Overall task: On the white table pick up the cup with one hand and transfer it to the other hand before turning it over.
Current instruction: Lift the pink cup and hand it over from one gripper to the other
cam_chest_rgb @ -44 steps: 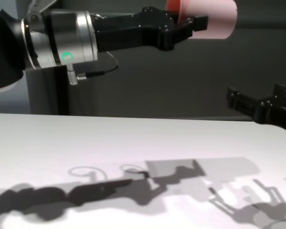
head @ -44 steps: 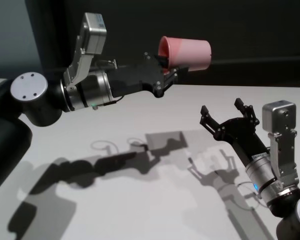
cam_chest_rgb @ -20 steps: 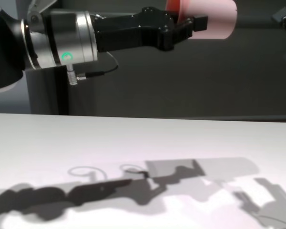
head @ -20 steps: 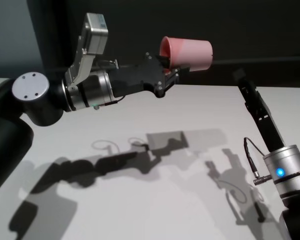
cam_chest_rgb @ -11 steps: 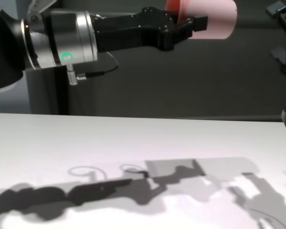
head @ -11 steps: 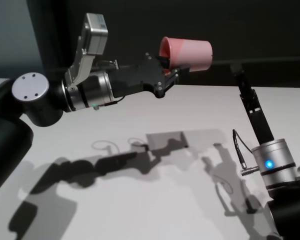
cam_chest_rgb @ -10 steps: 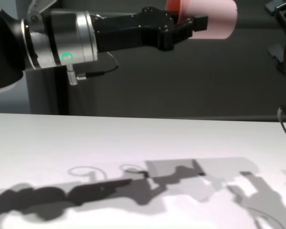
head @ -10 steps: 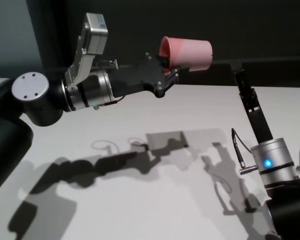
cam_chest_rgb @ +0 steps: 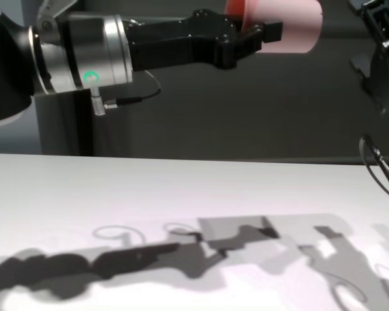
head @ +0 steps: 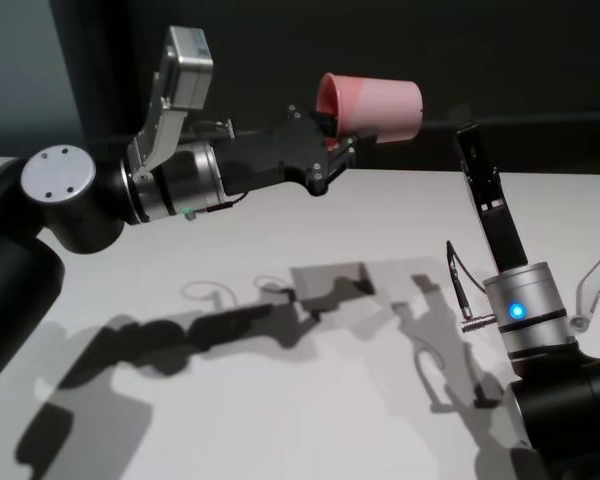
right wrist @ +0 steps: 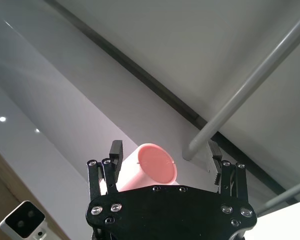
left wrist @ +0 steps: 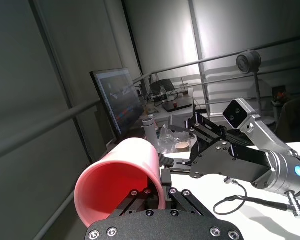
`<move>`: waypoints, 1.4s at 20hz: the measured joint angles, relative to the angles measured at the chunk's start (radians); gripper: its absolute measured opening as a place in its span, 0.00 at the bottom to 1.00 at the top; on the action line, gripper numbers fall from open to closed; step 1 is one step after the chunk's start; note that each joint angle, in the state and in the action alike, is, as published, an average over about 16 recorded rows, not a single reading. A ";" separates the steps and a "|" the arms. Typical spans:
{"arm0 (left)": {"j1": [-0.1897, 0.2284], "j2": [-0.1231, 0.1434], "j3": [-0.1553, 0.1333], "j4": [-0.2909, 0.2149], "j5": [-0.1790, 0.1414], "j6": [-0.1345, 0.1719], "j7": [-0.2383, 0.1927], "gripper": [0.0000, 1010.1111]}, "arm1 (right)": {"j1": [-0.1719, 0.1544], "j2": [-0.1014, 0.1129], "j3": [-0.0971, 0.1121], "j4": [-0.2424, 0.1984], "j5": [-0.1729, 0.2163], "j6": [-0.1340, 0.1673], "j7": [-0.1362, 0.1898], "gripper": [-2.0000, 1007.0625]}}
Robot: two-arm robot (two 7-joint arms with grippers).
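Left pincer (head: 332, 140), as I read it, clamps the smooth pink tapered plastic cup (head: 372, 106) lying horizontal above the white bench (head: 310, 380), base facing my spread-fingered right pincer (right wrist: 165, 159).

So the cup (head: 370, 106) is up in the air over the far part of the white table (head: 280, 400), lying on its side, mouth toward the robot's left and base toward its right. The left gripper (head: 332, 135) sits at the mouth end, one finger inside the rim and one outside. The right gripper (head: 467, 140) is off to the right of the cup's base, pointing up at it, not touching. Arm shadows lie on the table below.
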 joint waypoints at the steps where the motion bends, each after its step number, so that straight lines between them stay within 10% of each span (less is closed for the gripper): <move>1: 0.000 0.000 0.000 0.000 0.000 0.000 0.000 0.05 | 0.008 -0.001 -0.001 0.011 0.008 0.000 0.008 0.99; 28: 0.000 0.000 0.000 0.000 0.000 0.000 0.000 0.05 | 0.177 -0.041 -0.034 0.280 0.237 0.094 0.193 0.99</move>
